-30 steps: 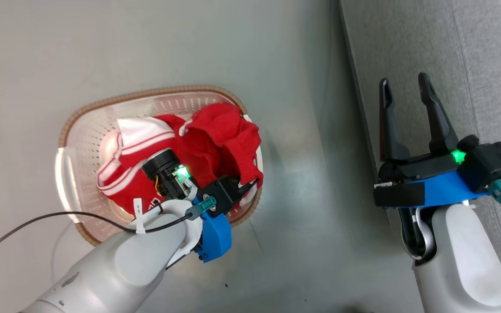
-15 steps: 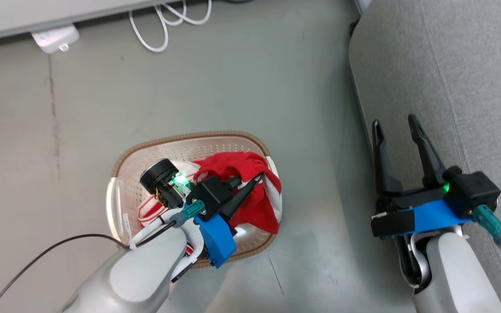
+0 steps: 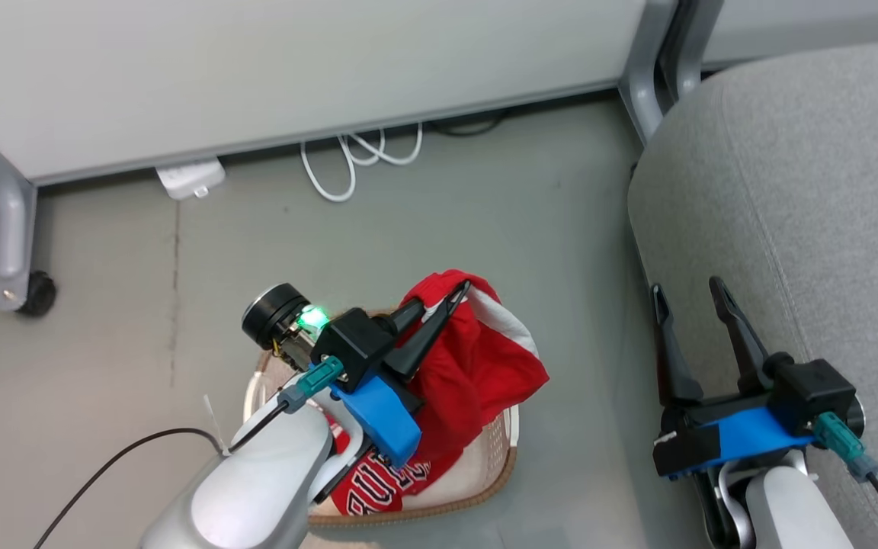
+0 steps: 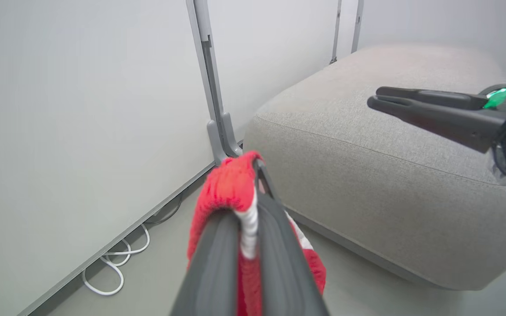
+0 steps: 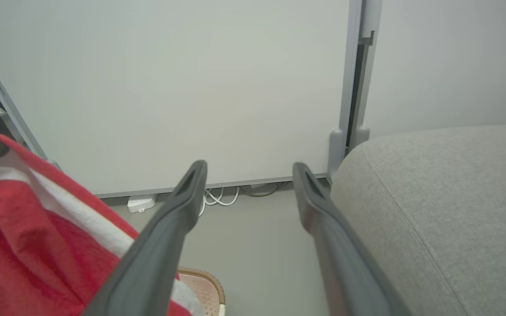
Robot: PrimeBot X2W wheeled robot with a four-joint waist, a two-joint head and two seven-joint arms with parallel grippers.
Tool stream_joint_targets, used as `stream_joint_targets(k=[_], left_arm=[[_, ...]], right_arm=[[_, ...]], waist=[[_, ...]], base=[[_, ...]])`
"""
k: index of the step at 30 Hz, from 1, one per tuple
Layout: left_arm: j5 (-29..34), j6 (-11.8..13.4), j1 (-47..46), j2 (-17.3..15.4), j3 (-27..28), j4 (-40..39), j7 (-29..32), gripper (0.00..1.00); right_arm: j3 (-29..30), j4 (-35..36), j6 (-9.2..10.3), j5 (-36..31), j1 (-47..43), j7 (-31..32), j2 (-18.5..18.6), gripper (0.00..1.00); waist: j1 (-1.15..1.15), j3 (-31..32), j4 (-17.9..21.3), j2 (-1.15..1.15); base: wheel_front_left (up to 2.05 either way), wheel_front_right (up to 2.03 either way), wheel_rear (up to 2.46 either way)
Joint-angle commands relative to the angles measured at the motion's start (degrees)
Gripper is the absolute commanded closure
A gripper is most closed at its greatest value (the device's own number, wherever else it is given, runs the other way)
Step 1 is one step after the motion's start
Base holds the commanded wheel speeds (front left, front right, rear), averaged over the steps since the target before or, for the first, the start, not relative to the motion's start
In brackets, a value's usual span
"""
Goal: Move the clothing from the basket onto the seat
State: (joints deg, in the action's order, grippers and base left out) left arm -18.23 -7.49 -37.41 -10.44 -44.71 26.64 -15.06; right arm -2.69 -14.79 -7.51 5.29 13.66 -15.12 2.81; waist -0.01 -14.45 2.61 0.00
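My left gripper [image 3: 460, 291] is shut on the white-trimmed edge of a plain red garment [image 3: 485, 374], which hangs from it above the basket [image 3: 504, 465]. The left wrist view shows that gripper [image 4: 256, 169] pinching the red cloth [image 4: 226, 188]. A second red garment with "BULLS" lettering [image 3: 378, 480] lies in the basket beneath my left arm. My right gripper [image 3: 687, 293] stands open and empty beside the front edge of the grey seat [image 3: 805, 191]. Its wrist view shows the right gripper [image 5: 246, 169], the hanging garment [image 5: 24, 228], the basket rim [image 5: 204, 285] and the seat [image 5: 446, 197].
A pale partition panel [image 3: 294, 69] on grey legs with a caster [image 3: 35, 293] stands behind the basket. White cables [image 3: 355, 156] and a white power strip [image 3: 189, 179] lie on the floor at its foot. Grey floor separates the basket from the seat.
The head camera has tilted up, so the whole picture has shifted. My left gripper has lifted the plain red garment out of the basket. The right gripper has stayed open.
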Motion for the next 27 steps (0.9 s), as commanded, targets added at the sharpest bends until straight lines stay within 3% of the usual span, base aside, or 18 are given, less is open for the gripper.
stream_joint_targets(k=[1,16,27], left_arm=[[0.47,0.04,0.89,0.16,0.73,-0.63,-0.18,1.00],[3.54,0.04,-3.35,2.23,2.34,-6.94,-0.18,1.00],[2.83,0.04,-4.21,2.78,1.72,-7.23,-0.18,1.00]], right_arm=[[0.12,-0.25,0.04,-0.03,-1.27,-0.06,0.14,0.00],[0.69,-0.55,0.04,0.45,-6.68,-0.06,0.15,0.00],[0.20,-0.38,0.04,0.57,-8.21,-0.06,0.14,0.00]], waist=[[0.01,2.66,-0.95,0.00],[0.01,9.60,-3.50,0.00],[0.01,12.10,-4.31,0.00]], base=[[0.00,0.00,0.00],[0.00,0.00,0.00],[0.00,0.00,0.00]])
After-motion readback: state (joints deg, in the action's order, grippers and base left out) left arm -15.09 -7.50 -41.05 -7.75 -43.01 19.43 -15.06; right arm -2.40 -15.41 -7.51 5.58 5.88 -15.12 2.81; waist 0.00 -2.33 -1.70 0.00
